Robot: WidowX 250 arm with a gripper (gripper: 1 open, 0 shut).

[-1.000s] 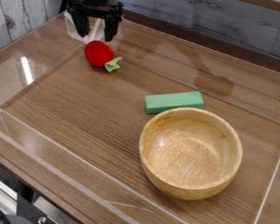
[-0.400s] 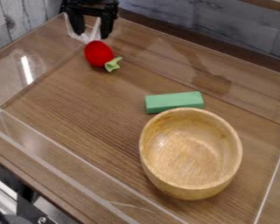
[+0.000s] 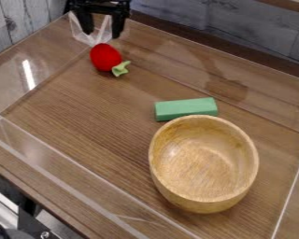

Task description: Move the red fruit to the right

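Observation:
The red fruit lies on the wooden table at the upper left, its green leafy end pointing lower right. My gripper hangs just above and behind it, pointing down. Its dark fingers are spread open with nothing between them. The fingertips stand a little above the top of the fruit and do not touch it.
A flat green block lies right of centre. A large wooden bowl stands at the lower right. Clear plastic walls ring the table, and a grey plank wall runs behind.

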